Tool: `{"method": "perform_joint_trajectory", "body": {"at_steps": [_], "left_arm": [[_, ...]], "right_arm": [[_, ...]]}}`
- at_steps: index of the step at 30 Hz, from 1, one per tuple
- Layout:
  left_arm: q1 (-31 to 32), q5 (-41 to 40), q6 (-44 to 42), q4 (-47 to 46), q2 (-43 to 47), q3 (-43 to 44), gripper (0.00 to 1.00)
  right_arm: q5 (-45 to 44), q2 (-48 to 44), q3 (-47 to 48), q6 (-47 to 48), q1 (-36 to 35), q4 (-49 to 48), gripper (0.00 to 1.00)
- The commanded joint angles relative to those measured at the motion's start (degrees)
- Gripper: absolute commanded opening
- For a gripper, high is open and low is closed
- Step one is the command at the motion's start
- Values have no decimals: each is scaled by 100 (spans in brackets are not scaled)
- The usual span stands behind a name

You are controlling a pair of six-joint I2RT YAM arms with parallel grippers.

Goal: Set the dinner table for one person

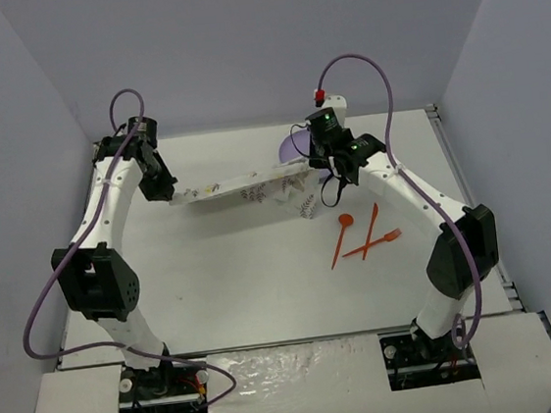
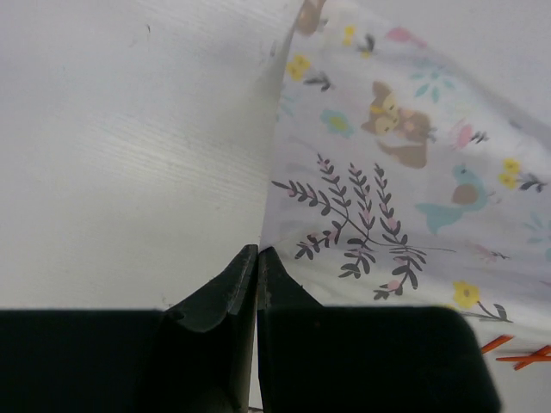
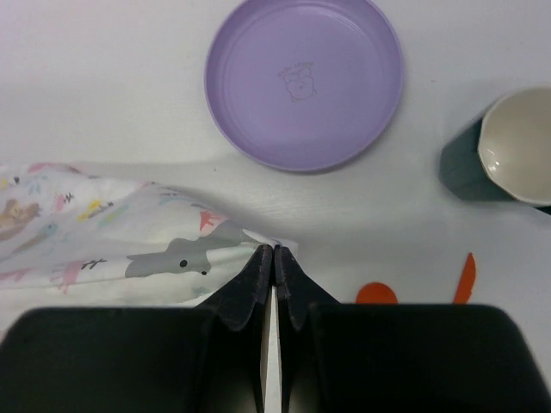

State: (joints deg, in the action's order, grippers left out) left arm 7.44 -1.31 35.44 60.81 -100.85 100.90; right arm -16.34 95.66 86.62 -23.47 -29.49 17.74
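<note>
The left gripper and right gripper each clamp a placemat edge, upper centre. Best lower both ends together, taut, onto the dinner table.

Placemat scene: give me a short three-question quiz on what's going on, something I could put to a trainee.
1. True or false: the left gripper and the right gripper each pinch an edge of the placemat.
2. The plate is: A purple, B orange, C green.
3. How many pieces of orange cutlery lie on the table?
Key: 1 true; 2 A; 3 three.
</note>
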Motion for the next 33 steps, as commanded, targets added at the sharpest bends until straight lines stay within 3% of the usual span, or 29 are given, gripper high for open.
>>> {"method": "perform_joint_trajectory", "body": {"at_steps": [1, 4, 7, 21, 25, 26, 27, 28, 29, 32, 33], "left_arm": [[-414, 80, -357, 586, -339, 1569, 0], [-436, -53, -485, 1089, -689, 2605, 0], [-427, -19, -506, 1244, -730, 2731, 0], [-419, 43, -328, -30, 1208, -938, 0], [-427, -179, -353, 111, 1779, -1384, 0], [-427, -256, -354, 170, 1866, -1428, 0], [-427, -394, -359, 296, 1968, -1466, 2], [-424, -492, -366, 402, 2083, -1493, 12], [-419, -538, -378, 465, 2191, -1519, 28], [-419, -667, -372, 623, 2444, -1573, 64], [-419, -700, -365, 644, 2535, -1580, 70]], "right_arm": [[371, 403, 1112, 203, 339, -162, 0], [666, 584, 1425, 237, 418, -156, 0], [816, 545, 1296, 231, 418, -160, 0], [1355, -597, -1058, -271, 18, -156, 0], [1205, -1051, -1579, -478, -403, -1, 1], [1172, -1105, -1634, -577, -408, 88, 9], [1131, -1182, -1683, -669, -501, 207, 29], [1067, -1236, -1717, -738, -572, 321, 44], [973, -1258, -1718, -808, -602, 477, 50], [594, -1399, -1615, -999, -706, 911, 63], [482, -1483, -1576, -1026, -720, 959, 66]]}}
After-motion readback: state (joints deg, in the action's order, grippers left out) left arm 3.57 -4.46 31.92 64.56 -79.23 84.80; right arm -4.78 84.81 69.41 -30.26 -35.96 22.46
